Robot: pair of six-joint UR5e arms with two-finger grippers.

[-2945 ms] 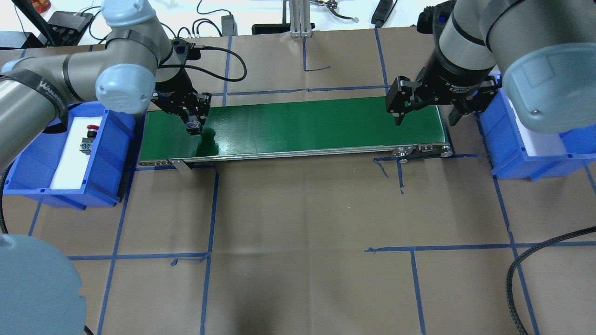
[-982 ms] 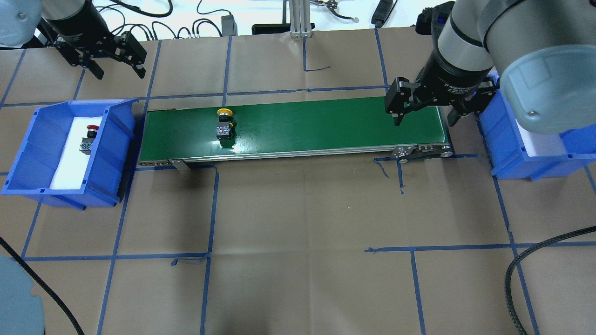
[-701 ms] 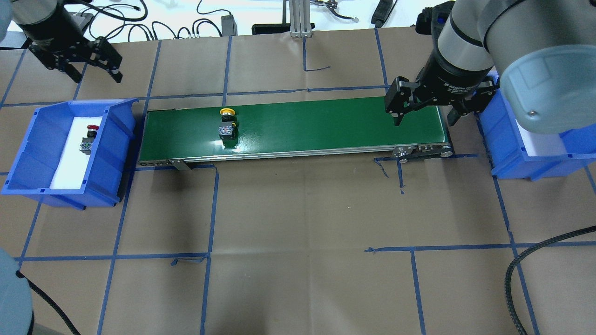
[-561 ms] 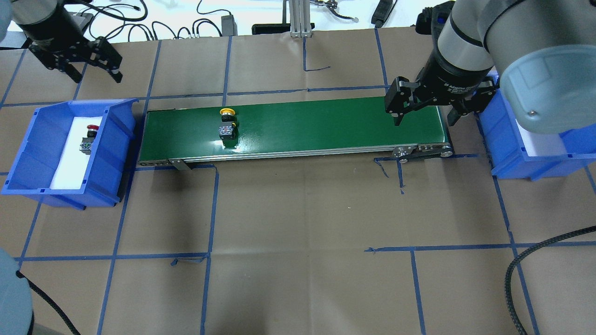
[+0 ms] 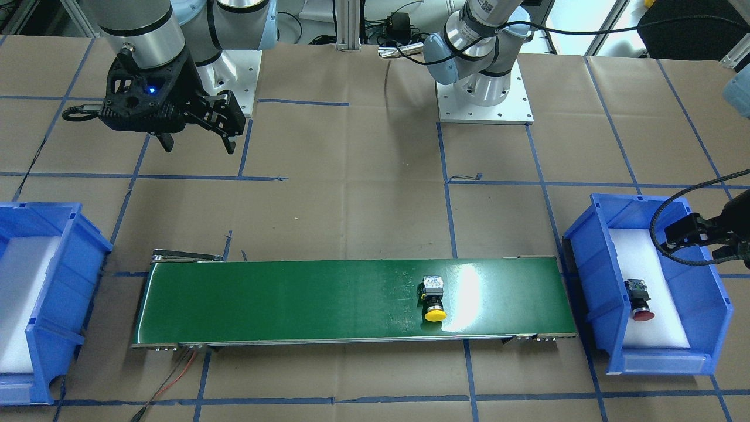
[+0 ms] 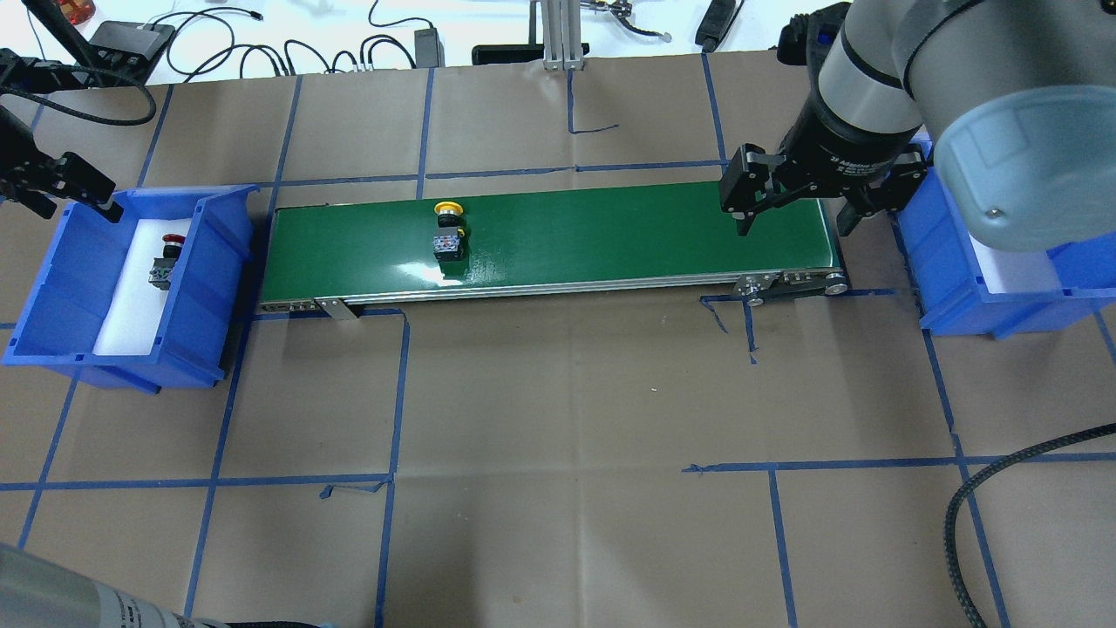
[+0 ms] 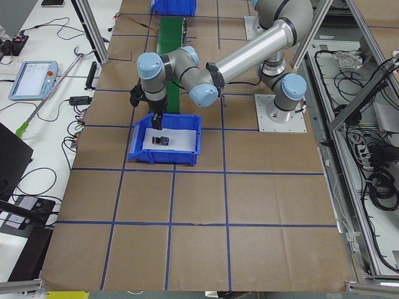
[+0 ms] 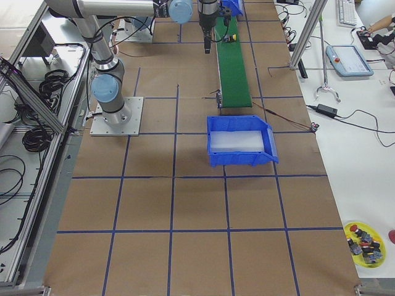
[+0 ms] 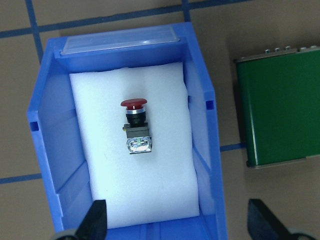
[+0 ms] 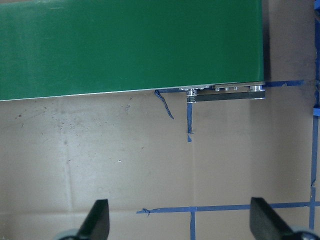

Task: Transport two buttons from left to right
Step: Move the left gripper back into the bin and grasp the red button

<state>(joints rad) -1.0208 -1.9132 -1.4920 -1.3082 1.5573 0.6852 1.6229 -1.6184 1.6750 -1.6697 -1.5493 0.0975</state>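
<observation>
Two-arm cell with a green conveyor belt (image 6: pixel 610 235) lying between two blue bins. The yellow button (image 6: pixel 448 228) lies on its side on the belt's left part, its cap toward the far edge and its contact block toward the robot, touched by neither arm. The red button (image 9: pixel 136 125) lies on its side on the white foam pad (image 9: pixel 150 190) inside the left bin (image 6: pixel 52 288), cap pointing away from the robot.

The left gripper (image 9: pixel 179 222) hangs above that bin, near its far end; its jaws are spread wide and hold nothing, and its wrist view looks straight down on the red button. How high it stands over the bin's rim cannot be read with confidence from these views.

The right gripper (image 6: pixel 793 222) hovers over the table on the robot's side of the belt's right end, just beside the right bin (image 6: pixel 959 296), jaws likewise released and empty. Its wrist view shows only bare belt and the brown, blue-taped table paper (image 10: pixel 150 165). The yellow button is well apart from it.
</observation>
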